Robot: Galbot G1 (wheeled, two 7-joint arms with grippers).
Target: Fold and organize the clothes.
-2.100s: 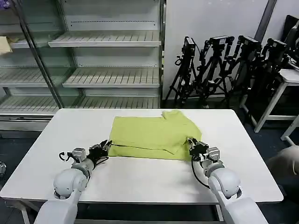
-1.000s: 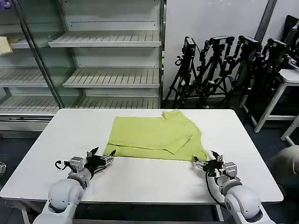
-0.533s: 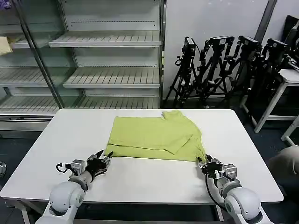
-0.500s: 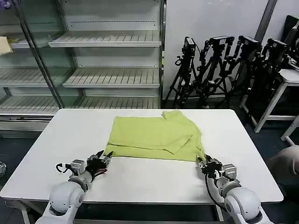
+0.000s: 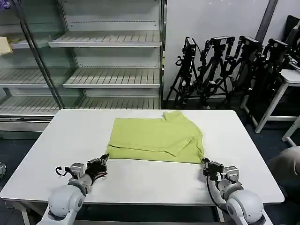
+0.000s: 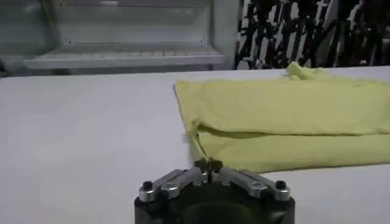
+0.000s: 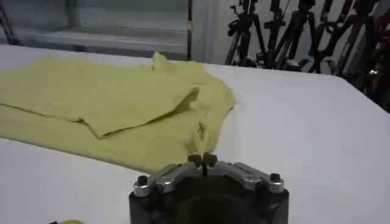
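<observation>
The clothes are one lime yellow-green T-shirt (image 5: pixel 157 137), lying partly folded on the white table (image 5: pixel 140 183), with a flap doubled over on its right half. My left gripper (image 5: pixel 103 161) is at the shirt's near left corner, shut on the hem. In the left wrist view the fabric edge (image 6: pixel 196 139) runs down into the closed left gripper (image 6: pixel 208 164). My right gripper (image 5: pixel 205 164) is shut on the near right corner. The right wrist view has a ridge of cloth (image 7: pixel 201 135) drawn into the closed right gripper (image 7: pixel 202 159).
Behind the table stands a glass-fronted shelf unit (image 5: pixel 108 56), with a small pale yellow cloth (image 5: pixel 4 44) on its far left. Black tripods (image 5: pixel 225 65) crowd the back right, beside another white table (image 5: pixel 293 77). Bare tabletop lies left, right and in front of the shirt.
One second ago both grippers were open at the shirt's near corners. They have since shut on them, and the corners are drawn slightly toward me.
</observation>
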